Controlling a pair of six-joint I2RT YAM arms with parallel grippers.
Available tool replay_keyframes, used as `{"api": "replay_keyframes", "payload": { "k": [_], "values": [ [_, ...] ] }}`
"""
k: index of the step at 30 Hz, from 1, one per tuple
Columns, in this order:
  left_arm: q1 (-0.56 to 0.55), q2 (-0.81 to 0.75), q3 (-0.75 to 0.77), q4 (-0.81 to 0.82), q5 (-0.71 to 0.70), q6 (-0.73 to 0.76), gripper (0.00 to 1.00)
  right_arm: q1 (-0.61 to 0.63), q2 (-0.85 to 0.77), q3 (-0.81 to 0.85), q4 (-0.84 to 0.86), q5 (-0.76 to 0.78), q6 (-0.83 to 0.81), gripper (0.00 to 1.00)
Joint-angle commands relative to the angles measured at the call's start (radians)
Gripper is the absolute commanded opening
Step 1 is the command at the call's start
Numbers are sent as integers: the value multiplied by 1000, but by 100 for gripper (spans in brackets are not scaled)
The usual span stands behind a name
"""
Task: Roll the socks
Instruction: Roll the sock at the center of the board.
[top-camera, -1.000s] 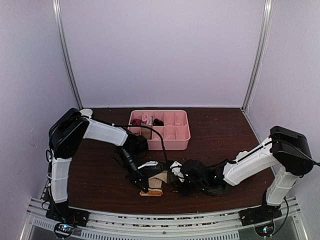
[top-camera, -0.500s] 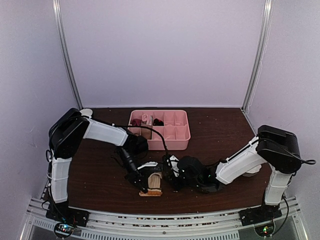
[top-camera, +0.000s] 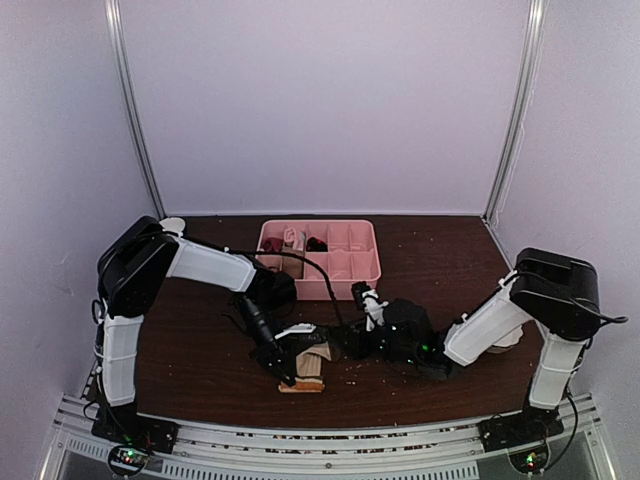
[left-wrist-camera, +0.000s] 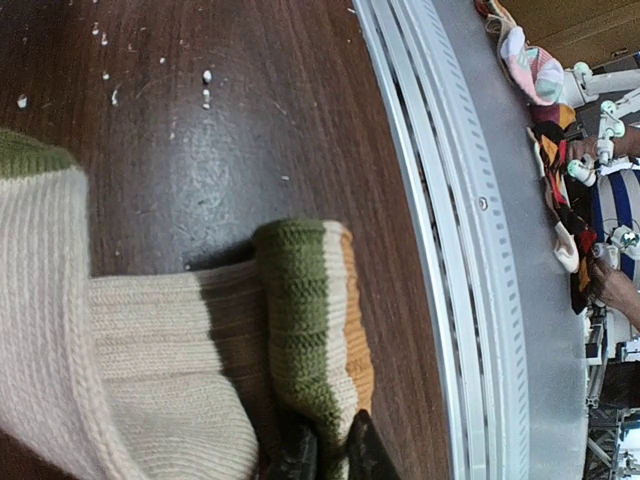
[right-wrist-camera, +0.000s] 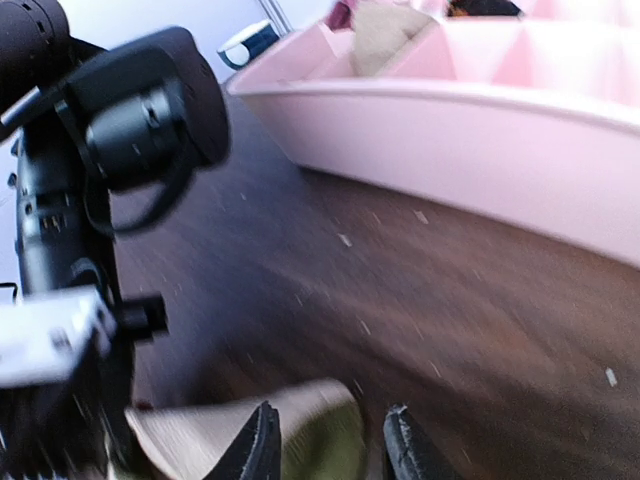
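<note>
**Left fingers.** The left gripper (left-wrist-camera: 325, 455) is clamped on the olive-and-orange cuff of the striped sock (left-wrist-camera: 150, 340), its two dark tips pressed together with the folded fabric between them. You find this grip where it was a second ago, low over the table (top-camera: 200, 350) close to its near edge.

**Right fingers.** The right gripper (right-wrist-camera: 333, 445) stands with its tips apart, and a beige-and-olive edge of the same sock lies between them. You cannot tell whether they pinch it.

**Sock.** It lies partly folded on the dark wood between the two grippers, near the front rail and well short of the pink tray (top-camera: 330, 290).

**Arms.** Since the earlier frame the right wrist has lifted and swung back toward the tray's front wall. The left arm has not moved. You cannot pick out the black sock in these views.
</note>
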Motion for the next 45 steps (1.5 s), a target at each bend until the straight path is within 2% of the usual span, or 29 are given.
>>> {"api": "replay_keyframes", "payload": {
  "k": [1, 2, 3, 4, 5, 7, 9, 11, 13, 16, 17, 18, 19, 20, 22, 24, 28, 33, 38, 41, 45],
  "values": [
    [-3, -2, 9, -11, 11, 34, 9, -26, -115, -179, 83, -32, 23, 37],
    [-3, -4, 9, -14, 13, 38, 9, -25, -145, -216, 84, -43, 1, 38],
    [-3, -4, 10, -17, 14, 44, 9, -25, -175, -255, 91, -66, -30, 50],
    [-3, -4, 11, -22, 18, 49, 9, -24, -202, -285, 92, -93, -68, 93],
    [-4, -5, 12, -27, 19, 53, 9, -20, -231, -310, 79, -102, -111, 100],
    [-3, -3, 14, -32, 21, 58, 9, -6, -293, -321, -49, -56, -180, 100],
    [-3, 0, 19, -43, 23, 69, 9, 7, -350, -279, -250, 29, -227, 100],
    [-3, -1, 21, -49, 26, 76, 9, 12, -404, -253, -399, 205, -196, 100],
    [-3, 1, 23, -61, 31, 87, 9, 10, -486, -313, -326, 316, -106, 100],
    [-3, 7, 28, -65, 31, 91, 9, 9, -509, -475, 60, 321, -8, 100],
    [-3, 12, 32, -68, 29, 90, 9, 13, -472, -456, 64, 258, -140, 100],
    [-3, 13, 35, -68, 26, 90, 9, 38, -442, -391, -45, 211, -243, 100],
    [-3, 16, 38, -69, 20, 89, 9, 91, -413, -310, -201, 236, -332, 100],
    [-4, 17, 42, -69, 14, 88, 9, 146, -367, -246, -283, 296, -418, 100],
    [-3, 17, 46, -70, 7, 88, 9, 228, -280, -177, -317, 338, -542, 100],
    [-3, 16, 49, -73, 3, 87, 9, 253, -211, -145, -296, 344, -587, 100],
    [-3, 18, 53, -73, -4, 86, 9, 254, -107, -69, -269, 342, -628, 91],
    [-5, 21, 61, -73, -20, 82, 9, 250, 16, 32, -257, 420, -699, 72],
    [-10, 17, 63, -74, -36, 83, 9, 229, 67, 86, -210, 421, -700, 59],
    [-17, 12, 63, -72, -57, 88, 9, 206, 75, 97, -177, 422, -662, 45],
    [-31, 8, 61, -66, -83, 92, 9, 172, 44, 80, -109, 417, -622, 33]
  ]
}}
